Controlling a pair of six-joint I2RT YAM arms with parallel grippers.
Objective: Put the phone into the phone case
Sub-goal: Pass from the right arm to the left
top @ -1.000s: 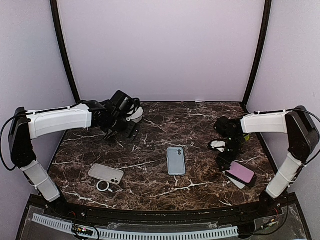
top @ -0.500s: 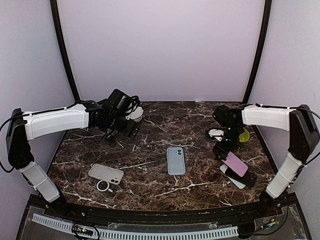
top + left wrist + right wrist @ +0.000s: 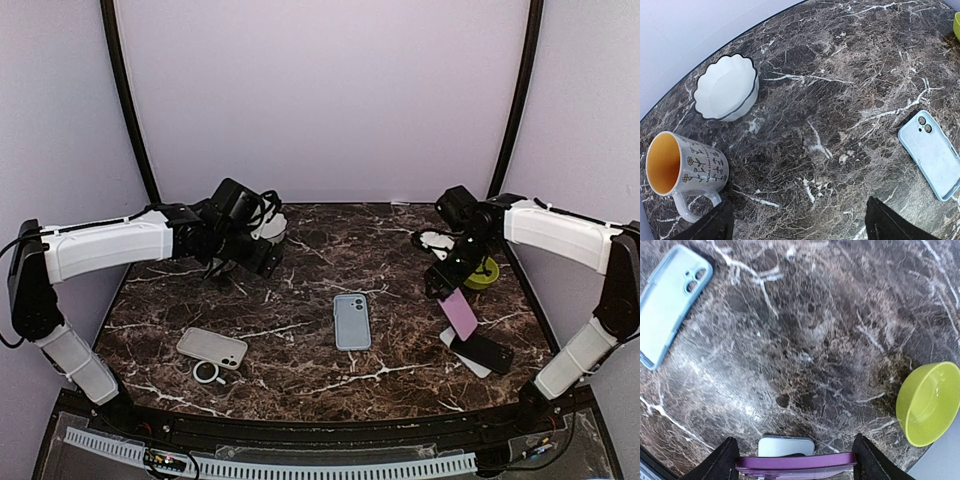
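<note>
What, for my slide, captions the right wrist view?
Right hand grips a purple phone over marble table; light-blue phone case, green bowl nearby.

Soft, even light; faint shadows; slight sheen on marble table; wrist views bend at edges.

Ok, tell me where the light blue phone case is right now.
Top view: the light blue phone case lies flat, on its own, near the middle of the table, with the right end effector to its right.
</note>
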